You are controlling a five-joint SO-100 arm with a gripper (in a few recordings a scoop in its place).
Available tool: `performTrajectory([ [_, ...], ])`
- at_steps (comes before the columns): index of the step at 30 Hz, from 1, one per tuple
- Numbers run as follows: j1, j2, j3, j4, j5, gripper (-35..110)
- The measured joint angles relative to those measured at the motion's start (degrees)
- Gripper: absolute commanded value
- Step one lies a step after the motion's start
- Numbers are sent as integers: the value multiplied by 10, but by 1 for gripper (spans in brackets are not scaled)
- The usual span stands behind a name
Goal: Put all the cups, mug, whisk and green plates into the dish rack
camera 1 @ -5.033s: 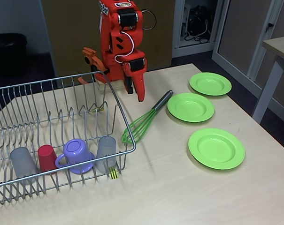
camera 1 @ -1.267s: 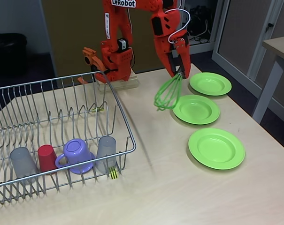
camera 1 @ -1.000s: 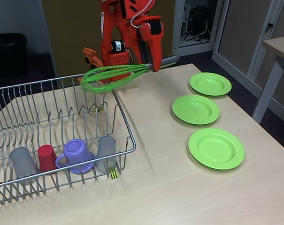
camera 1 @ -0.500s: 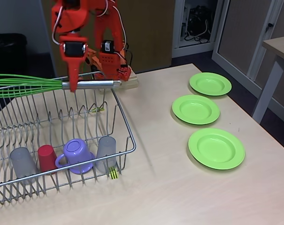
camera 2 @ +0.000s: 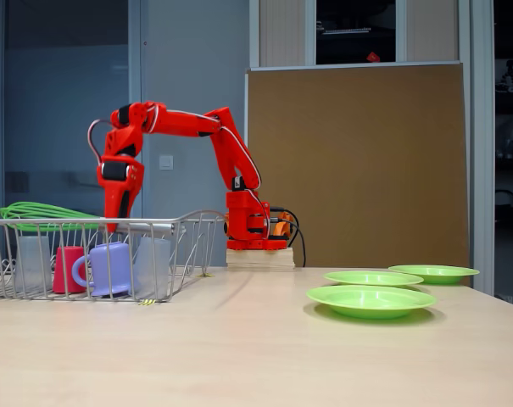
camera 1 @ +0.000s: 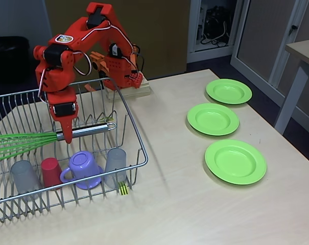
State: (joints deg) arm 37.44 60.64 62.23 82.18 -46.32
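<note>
1. Gripper (camera 1: 67, 133) clamped on green wire whisk (camera 1: 21, 144) at left of frame, level above silver wire dish rack (camera 1: 136, 138).
2. Next, probably: lower, release inside; three lime-green plastic plates (camera 1: 235, 161) remain at right.

The red arm (camera 1: 100, 30) bends up from its base, over, and then down. Its gripper (camera 1: 67, 133) points straight down, and its fingers (camera 1: 68, 130) are closed tight on the whisk (camera 1: 21, 143) handle, holding it flat.
</note>
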Motion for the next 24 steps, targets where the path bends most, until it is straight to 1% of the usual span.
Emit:
performTrajectory([
  [4,-1,-60,-33,-8,0,2],
  [12,-5,-105,-50,-21,18,25],
  [15,-8,-105,-50,-18,22,29],
  [24,-24,-91,-25,-17,39,28],
])
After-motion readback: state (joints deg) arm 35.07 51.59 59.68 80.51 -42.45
